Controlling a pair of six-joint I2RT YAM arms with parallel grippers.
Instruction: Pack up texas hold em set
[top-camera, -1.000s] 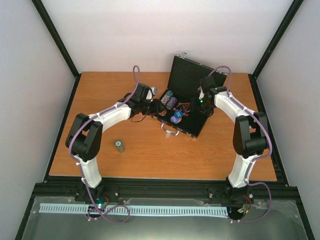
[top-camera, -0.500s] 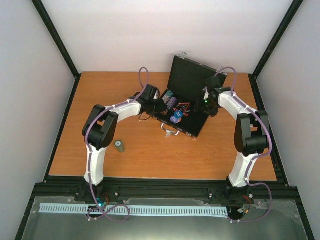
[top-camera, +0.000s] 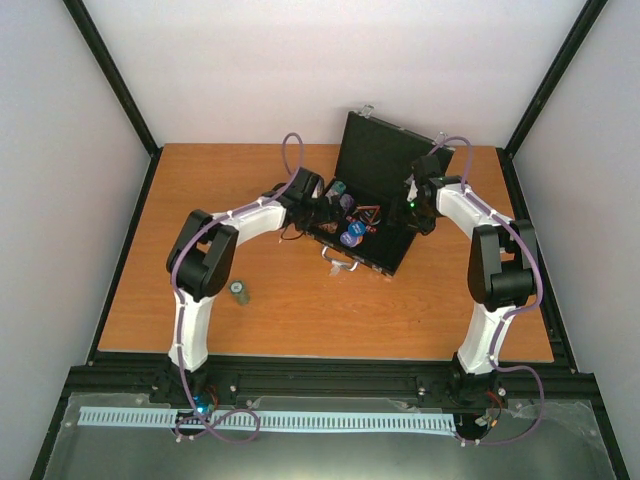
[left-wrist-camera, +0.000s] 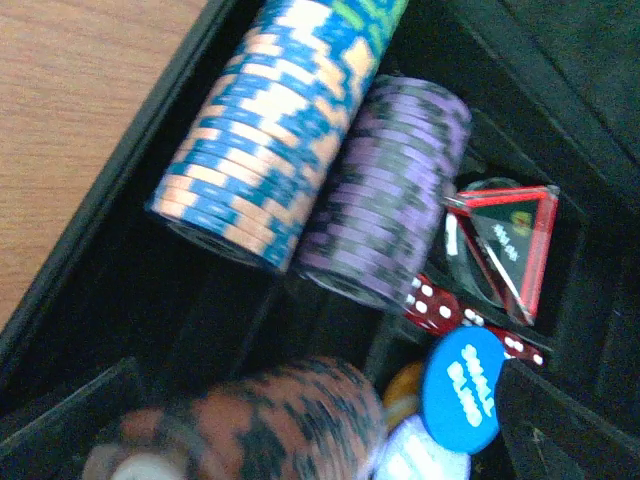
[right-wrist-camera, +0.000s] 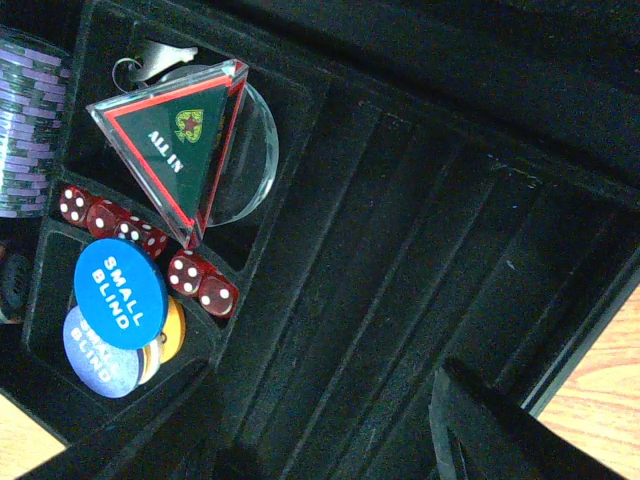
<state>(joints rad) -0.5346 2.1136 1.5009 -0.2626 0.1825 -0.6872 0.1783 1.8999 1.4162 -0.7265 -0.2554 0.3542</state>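
Note:
The black case (top-camera: 395, 250) lies open, its lid (top-camera: 375, 155) raised. In the left wrist view its tray holds a blue-orange chip stack (left-wrist-camera: 270, 130), a purple stack (left-wrist-camera: 385, 190), the red-black triangle (left-wrist-camera: 505, 240), red dice (left-wrist-camera: 432, 305) and a blue disc (left-wrist-camera: 465, 385) over an orange disc (left-wrist-camera: 405, 385). My left gripper (left-wrist-camera: 320, 440) is over the tray's left end, open. A blurred orange-black chip stack (left-wrist-camera: 270, 420) lies between its fingers, with a gap on the right side. My right gripper (right-wrist-camera: 325, 440) hangs open over the empty ridged slots (right-wrist-camera: 400, 250), holding nothing.
One small chip stack (top-camera: 239, 291) stands alone on the wooden table (top-camera: 300, 310), left of centre. The case's silver handle (top-camera: 340, 262) points toward the arms. Black frame posts and white walls close in the table on three sides.
The left arm came down over the case's left end with the orange-black stack, then its jaws spread wide. The right arm barely shifted.

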